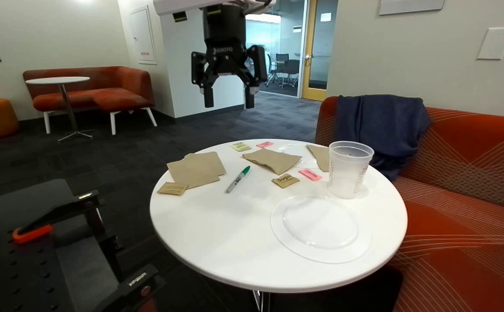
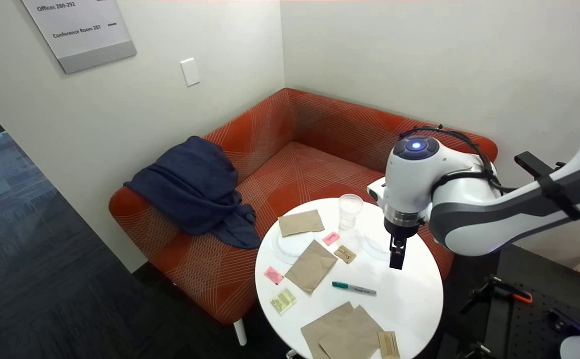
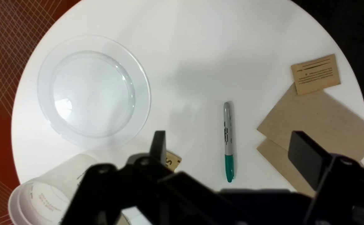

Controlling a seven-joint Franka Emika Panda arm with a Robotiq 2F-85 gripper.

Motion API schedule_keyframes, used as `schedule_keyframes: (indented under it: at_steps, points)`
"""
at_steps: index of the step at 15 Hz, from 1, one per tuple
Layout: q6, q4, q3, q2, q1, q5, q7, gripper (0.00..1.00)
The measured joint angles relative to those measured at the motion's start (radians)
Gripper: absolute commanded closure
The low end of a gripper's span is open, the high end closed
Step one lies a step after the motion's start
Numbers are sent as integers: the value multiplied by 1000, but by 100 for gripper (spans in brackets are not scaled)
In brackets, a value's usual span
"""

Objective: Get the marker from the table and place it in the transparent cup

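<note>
wrist view: gripper spread wide, nothing held; marker is seen on table, cap at six o'clock. transparent cup, between eight and nine o'clock from marker, shown upright in both exterior views. no step judged complete; grasp, carry, placing all left.

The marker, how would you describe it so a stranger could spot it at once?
Find the big round white table holding the clear cup. In the wrist view, the marker lies between the clear plate and two overlapping brown napkins. Unlike those and the flat packets, it is a slim stick, gray with a green cap.
</note>
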Motion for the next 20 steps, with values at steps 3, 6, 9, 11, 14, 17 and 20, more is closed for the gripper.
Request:
schedule_keyframes:
  at_steps: [3, 6, 9, 11, 14, 17, 20]
  points:
    - [11, -3, 1, 3, 0, 1, -5, 0]
    - [110, -27, 1, 22, 0, 3, -32, 0]
    - [217, -57, 0, 52, -3, 21, -72, 0]
    - [260, -70, 0, 74, -7, 55, -114, 0]
    - [300, -75, 2, 108, -19, 106, -192, 0]
    - [339, -75, 11, 146, -37, 137, -262, 0]
    - [370, -75, 12, 183, -45, 128, -278, 0]
